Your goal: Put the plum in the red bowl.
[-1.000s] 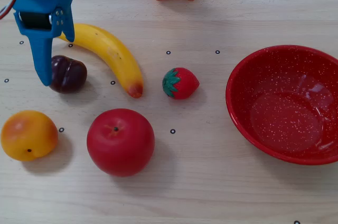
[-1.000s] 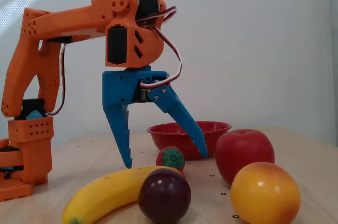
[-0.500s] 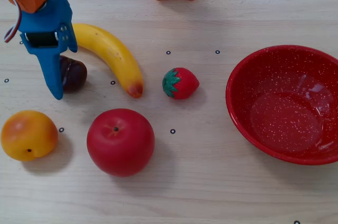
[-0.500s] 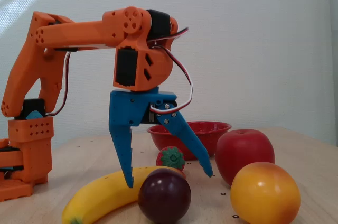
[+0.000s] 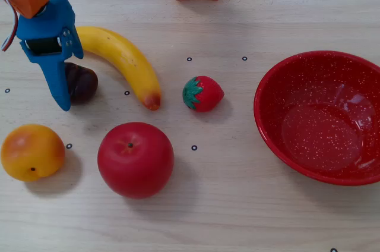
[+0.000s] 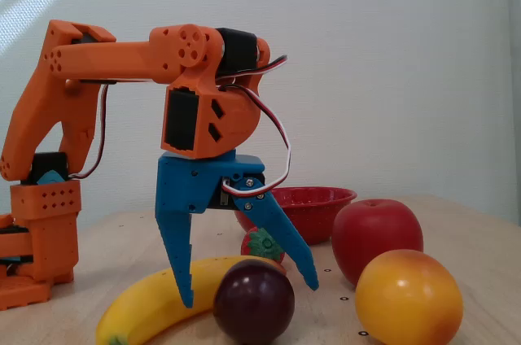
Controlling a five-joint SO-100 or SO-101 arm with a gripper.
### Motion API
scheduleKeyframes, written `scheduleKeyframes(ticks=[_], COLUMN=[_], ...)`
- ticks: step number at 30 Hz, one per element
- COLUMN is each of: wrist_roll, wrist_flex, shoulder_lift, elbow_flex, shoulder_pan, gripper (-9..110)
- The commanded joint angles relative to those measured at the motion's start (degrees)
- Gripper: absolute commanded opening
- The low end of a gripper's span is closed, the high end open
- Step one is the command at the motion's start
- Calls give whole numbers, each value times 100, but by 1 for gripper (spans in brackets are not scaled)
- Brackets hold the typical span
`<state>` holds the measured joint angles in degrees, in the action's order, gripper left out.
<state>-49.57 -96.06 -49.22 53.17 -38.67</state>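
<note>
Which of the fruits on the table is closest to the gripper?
The plum, dark purple, partly hidden behind the open blue gripper. The banana, orange fruit, apple and strawberry lie farther off.

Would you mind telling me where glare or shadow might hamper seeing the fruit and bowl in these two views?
In a fixed view from above, the red bowl shows pale glare inside, and the plum is dark, half hidden by the gripper. In the low fixed view, the plum carries small highlights; sunlight streaks the wall at upper left.

Light wood table (image 5: 237, 216), white wall (image 6: 391, 60).
</note>
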Motion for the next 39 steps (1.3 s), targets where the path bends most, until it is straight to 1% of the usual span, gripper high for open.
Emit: scheduleKeyframes(ticks=[1,21,24,27,28,31,34,39], wrist_roll=[-185,-571,-580,-598,-694,-729,-624,-562], wrist_flex=[149,378,404,448,439,387,272,-237], shoulder_lift=[-255,-62,-44,-26,-18,-9,-26,-114], elbow_flex=[-457,-457,-466,-466,-501,-527,-615,-958], shoulder_pan=[-88,-44,-26,0,35,53,53,53], gripper=[52,52,50,41,18,0,0,0])
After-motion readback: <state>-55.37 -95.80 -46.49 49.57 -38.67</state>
